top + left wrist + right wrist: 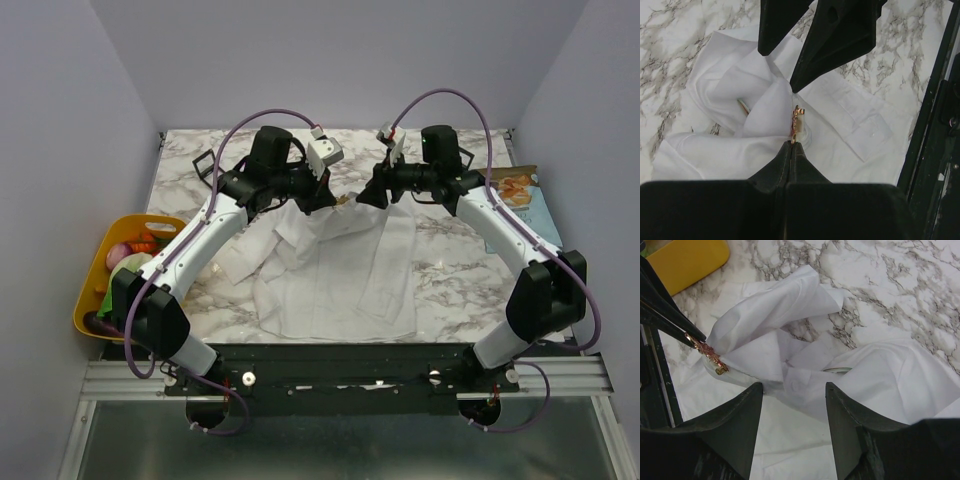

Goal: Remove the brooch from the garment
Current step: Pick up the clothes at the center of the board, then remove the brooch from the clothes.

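The white garment (330, 280) lies spread on the marble table, its upper part pulled up into a bunch (775, 315) between the two grippers. The brooch (796, 122) shows edge-on as a small gold and reddish pin against the raised fabric. My left gripper (792, 142) is shut on the lower edge of the brooch (707, 354). My right gripper (794, 387) is open, its tips on either side of a fold of the garment just right of the brooch. In the left wrist view the right gripper's fingers (840, 40) hang over the bunched cloth.
A yellow basket (100, 280) of toy food hangs off the table's left edge. A printed box (520, 195) lies at the right edge. A black frame rail (935, 100) runs along the near side. The basket's corner (690, 260) shows in the right wrist view.
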`<action>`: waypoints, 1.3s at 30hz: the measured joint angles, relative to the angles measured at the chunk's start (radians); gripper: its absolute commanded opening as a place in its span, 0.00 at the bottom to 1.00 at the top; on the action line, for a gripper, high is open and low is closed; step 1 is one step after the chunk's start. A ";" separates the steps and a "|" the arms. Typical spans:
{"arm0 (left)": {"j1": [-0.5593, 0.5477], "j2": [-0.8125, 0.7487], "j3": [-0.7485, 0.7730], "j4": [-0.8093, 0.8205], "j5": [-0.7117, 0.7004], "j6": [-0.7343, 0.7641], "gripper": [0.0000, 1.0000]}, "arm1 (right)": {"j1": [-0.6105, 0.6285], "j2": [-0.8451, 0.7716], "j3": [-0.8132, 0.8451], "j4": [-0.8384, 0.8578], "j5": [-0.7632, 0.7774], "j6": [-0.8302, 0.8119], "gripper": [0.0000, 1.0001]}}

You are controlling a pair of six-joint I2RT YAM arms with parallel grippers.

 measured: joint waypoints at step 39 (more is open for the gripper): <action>0.000 0.000 -0.021 0.073 -0.280 -0.114 0.00 | 0.201 -0.028 -0.103 0.236 0.494 0.082 1.00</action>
